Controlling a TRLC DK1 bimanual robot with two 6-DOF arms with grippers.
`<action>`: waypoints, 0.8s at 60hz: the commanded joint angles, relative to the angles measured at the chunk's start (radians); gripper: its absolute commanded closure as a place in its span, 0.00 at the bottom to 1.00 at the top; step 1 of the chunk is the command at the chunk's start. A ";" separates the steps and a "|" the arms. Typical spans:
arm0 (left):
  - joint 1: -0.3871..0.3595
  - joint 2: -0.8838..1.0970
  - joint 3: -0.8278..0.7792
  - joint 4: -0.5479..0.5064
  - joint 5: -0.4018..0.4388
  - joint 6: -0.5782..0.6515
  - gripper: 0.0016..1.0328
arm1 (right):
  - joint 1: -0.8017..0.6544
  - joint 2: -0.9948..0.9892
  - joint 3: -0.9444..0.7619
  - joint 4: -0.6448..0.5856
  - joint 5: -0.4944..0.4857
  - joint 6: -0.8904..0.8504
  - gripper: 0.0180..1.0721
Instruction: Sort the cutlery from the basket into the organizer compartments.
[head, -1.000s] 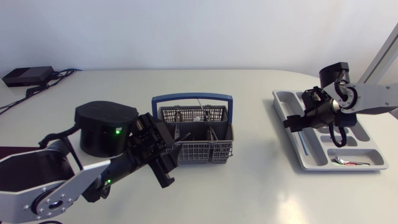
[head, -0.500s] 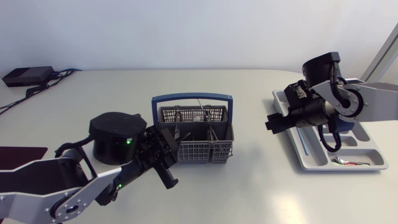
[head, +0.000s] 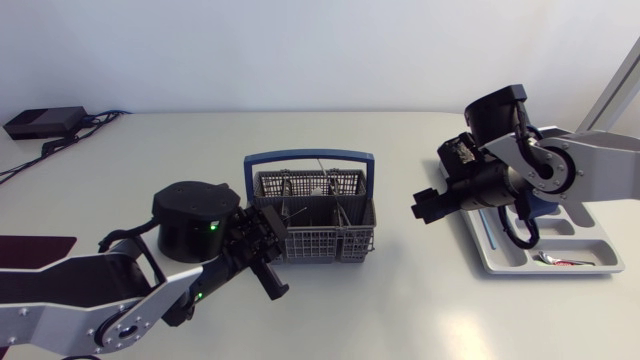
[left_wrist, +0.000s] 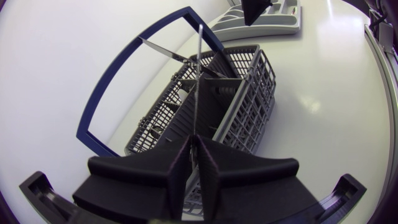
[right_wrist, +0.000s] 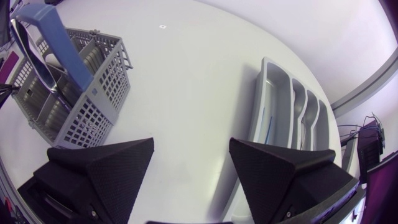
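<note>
The grey mesh cutlery basket (head: 318, 215) with a blue handle (head: 310, 157) stands mid-table. My left gripper (head: 275, 235) is at its left front corner. In the left wrist view it (left_wrist: 194, 155) is shut on a thin metal piece of cutlery (left_wrist: 199, 81) that stands up out of the basket (left_wrist: 236, 106); which kind it is I cannot tell. The grey organizer (head: 470, 160) lies at the right. My right gripper (head: 425, 207) hangs open and empty between the basket and the organizer. Its wrist view shows wide-apart fingers (right_wrist: 189, 162), the basket (right_wrist: 68, 93) and the organizer (right_wrist: 273, 106).
More cutlery leans in the basket's far compartments (head: 325, 185). The organizer holds a blue-handled piece (head: 490, 232) in its long compartment and a red-handled one (head: 560, 261) in its near compartment. A black box with cables (head: 40, 122) lies at the back left.
My left gripper's fingers have come together on the cutlery piece at the basket. My right arm has swung left, away from over the organizer toward the basket.
</note>
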 joint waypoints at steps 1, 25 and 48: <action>0.011 0.025 -0.017 0.021 -0.006 -0.024 0.97 | 0.040 -0.030 0.022 -0.017 0.003 -0.004 0.17; 0.066 -0.133 -0.069 0.063 0.043 -0.024 0.97 | 0.175 -0.098 0.027 -0.028 -0.008 -0.030 0.17; 0.294 -0.371 0.032 -0.181 0.466 -0.209 0.97 | 0.299 -0.176 0.062 -0.049 -0.110 -0.081 0.17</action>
